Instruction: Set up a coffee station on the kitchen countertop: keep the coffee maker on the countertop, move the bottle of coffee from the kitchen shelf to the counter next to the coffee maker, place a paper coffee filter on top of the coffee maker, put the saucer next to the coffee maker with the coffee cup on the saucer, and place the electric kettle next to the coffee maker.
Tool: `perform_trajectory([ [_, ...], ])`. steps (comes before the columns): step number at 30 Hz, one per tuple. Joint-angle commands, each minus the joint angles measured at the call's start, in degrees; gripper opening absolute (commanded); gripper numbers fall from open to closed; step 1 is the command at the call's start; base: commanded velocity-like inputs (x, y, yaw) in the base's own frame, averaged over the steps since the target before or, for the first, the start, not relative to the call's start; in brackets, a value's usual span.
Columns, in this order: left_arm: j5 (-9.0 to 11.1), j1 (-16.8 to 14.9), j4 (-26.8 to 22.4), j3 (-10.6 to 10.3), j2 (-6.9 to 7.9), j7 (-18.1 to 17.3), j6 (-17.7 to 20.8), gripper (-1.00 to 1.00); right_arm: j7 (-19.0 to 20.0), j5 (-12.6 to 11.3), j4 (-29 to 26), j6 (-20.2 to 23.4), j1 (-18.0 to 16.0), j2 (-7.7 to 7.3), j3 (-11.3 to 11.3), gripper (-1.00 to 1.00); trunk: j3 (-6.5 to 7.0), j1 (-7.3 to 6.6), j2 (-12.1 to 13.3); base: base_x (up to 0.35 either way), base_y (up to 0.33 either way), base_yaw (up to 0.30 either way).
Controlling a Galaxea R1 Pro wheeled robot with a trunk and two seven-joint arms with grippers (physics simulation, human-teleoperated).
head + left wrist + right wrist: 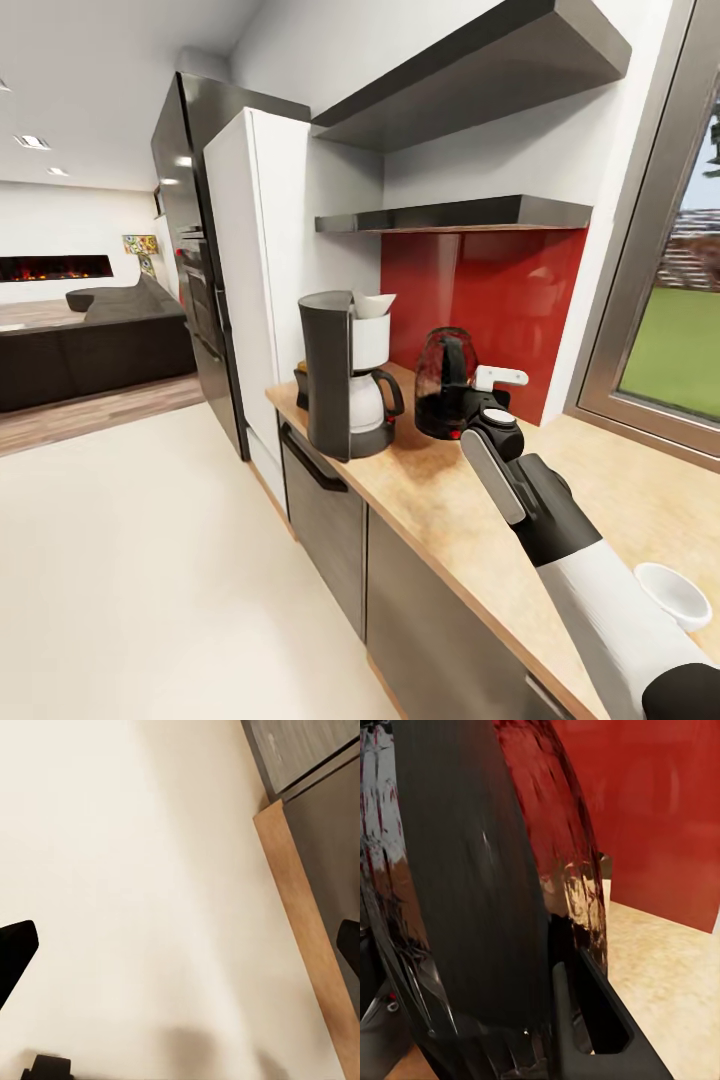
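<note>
**Right arm at the kettle's handle, grip unconfirmed**

Plainly, your right gripper (478, 400) is at the electric kettle (444, 383), which stands on the kitchen countertop (600, 500) just beside the coffee maker (345, 385), in front of the red backsplash (490, 290). The paper coffee filter (374, 304) already sits on top of the machine. From the head view the fingers reach the kettle's handle side, but the wrist blocks the contact, so you cannot tell whether they are apart or closed on it. In the right wrist view the black handle (472, 885) looms very close with the glossy see-through body behind it, and one dark, slotted finger shows at the lower right.

Treat the kettle as rigid and moderately heavy, with a slick, curved shell that would likely slip under a pinch. The handle is the place to hold: stiff and narrow enough to close around.

Your left gripper (180, 945) is spread wide, both dark fingertips at the frame edges, pointing down at pale floor beside the cabinet.

A dark object behind the coffee maker's base is mostly hidden; it may be the bottle of coffee, though that is a guess. A shallow white dish (675, 595) sits on the counter on the window side of your right forearm, partly cut off.
</note>
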Motion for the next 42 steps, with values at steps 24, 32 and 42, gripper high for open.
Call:
perform_trajectory([
  [24,0.0,0.0,0.1,0.4,0.01,-0.4,-0.1,1.00,-0.3,-0.2,-0.1,0.0,-0.1,-0.07,0.1,-1.00,-0.07,0.00,0.0,0.078,0.000,0.000],
  [32,0.0,0.0,0.1,0.4,0.01,-0.4,-0.1,1.00,-0.1,-0.2,-0.1,0.0,-0.1,-0.07,0.0,-1.00,-0.07,0.00,0.0,0.001,0.000,0.000],
  [42,0.0,0.0,0.1,0.4,0.00,-0.4,-0.1,1.00,0.0,-0.2,-0.1,-0.3,0.0,-0.07,0.0,-1.00,-0.07,0.00,0.0,0.000,0.000,0.000],
])
